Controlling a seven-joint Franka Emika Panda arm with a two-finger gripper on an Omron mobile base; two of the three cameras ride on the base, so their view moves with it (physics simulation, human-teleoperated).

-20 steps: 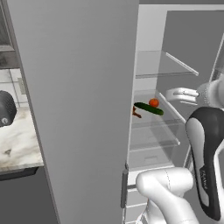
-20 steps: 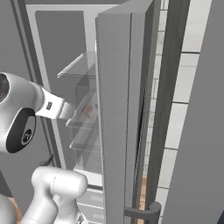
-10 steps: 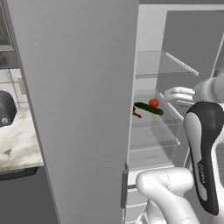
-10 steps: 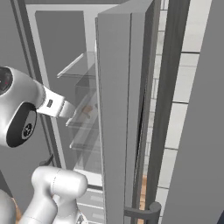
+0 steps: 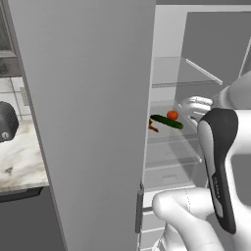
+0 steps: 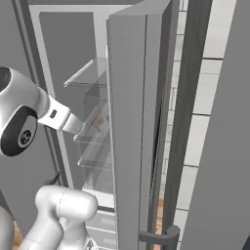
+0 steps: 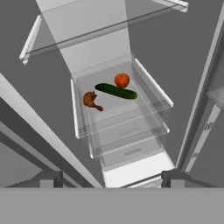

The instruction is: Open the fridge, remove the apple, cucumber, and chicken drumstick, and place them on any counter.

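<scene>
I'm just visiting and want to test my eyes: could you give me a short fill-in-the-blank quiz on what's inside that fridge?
1. The fridge door stands ____.
2. The apple, cucumber and drumstick all lie on the same glass ____.
3. On that shelf, the cucumber lies between the drumstick and the ____.
4. The tool has its fingers apart and holds ____.

Missing words: open; shelf; apple; nothing

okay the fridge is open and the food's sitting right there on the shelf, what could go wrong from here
1. The round red-orange apple touches the slim dark green cucumber on the glass shelf; reaching for either could roll the other away.
2. The brown-orange chicken drumstick lies near the shelf's side edge, so a nudge might push it against the wall.
3. The open hand is outside the fridge; the tall light-grey fridge door stands close by, so the arm may brush it.
</scene>
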